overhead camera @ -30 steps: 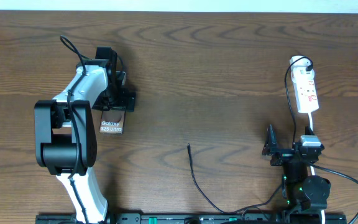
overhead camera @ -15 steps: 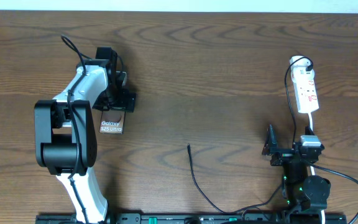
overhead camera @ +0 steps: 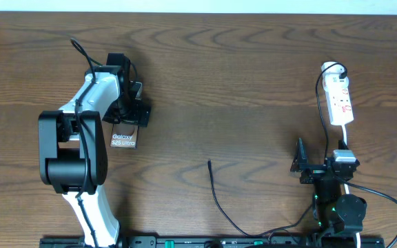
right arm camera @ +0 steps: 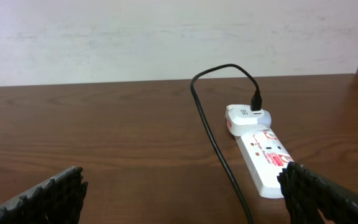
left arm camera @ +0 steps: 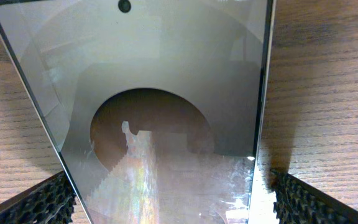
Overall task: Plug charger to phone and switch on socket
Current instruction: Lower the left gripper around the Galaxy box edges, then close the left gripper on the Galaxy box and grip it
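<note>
Overhead, phone point(overhead camera: 124, 140) w/ white "Galaxy S25 Ultra" text

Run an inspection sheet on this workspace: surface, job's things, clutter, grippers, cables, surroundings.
Surface: dark wooden table, grain visible.
Job's things: phone lies flat, screen up, partly under the left arm. The charger tip lies loose on the wood, not in the phone. The power strip is at the far right; its switch state cannot be told.
Clutter: nothing seen.
Grippers: left gripper is open, pads flanking the phone's long edges, grip not confirmed. The right gripper is open, empty and facing the power strip.
Cables: charger cable runs from the near edge to the tip. A black lead is plugged into the white adapter. A white cord leaves the strip.
Surroundings: pale wall.
</note>
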Robot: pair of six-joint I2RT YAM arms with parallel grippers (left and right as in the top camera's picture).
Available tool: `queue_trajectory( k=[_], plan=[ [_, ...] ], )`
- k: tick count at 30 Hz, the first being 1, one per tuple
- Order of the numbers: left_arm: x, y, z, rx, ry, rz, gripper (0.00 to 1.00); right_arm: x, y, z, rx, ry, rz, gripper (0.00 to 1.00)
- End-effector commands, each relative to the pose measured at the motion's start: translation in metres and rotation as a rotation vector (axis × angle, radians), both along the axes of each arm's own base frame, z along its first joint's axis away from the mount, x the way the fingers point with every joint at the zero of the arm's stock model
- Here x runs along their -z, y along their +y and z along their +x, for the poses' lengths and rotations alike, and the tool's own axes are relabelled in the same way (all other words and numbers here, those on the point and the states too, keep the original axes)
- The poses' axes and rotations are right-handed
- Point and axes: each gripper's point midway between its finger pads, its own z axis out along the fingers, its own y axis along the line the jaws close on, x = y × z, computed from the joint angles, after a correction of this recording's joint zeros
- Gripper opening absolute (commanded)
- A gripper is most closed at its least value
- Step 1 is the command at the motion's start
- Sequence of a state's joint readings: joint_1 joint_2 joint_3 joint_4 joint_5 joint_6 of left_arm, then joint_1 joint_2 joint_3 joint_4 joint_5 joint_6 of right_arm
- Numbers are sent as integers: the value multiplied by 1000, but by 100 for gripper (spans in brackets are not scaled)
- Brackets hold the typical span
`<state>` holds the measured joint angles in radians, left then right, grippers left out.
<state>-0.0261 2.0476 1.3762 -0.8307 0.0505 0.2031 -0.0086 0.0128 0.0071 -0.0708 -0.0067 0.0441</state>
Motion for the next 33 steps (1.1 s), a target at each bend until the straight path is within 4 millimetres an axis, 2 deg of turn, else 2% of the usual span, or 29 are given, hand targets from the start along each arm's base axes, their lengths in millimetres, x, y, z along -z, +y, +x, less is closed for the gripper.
queue_trajectory(
  k=[1, 8, 13, 24, 33],
  plan=[
    [8, 10, -8, -1, 33, 14, 98, 1, 2, 0, -6, 3, -9, 99],
    [8, 26, -12, -38, 47, 11, 98, 1, 2, 0, -6, 4, -9, 99],
    [7, 14, -13, -40, 50, -56, 98, 1, 2, 0, -6, 4, -9, 99],
    [7, 14, -13, 24, 49, -58, 98, 2, 2, 0, -6, 5, -8, 99],
    [7, 11, -5, 25, 17, -76, 98, 2, 2, 0, -6, 5, -9, 99]
  ],
)
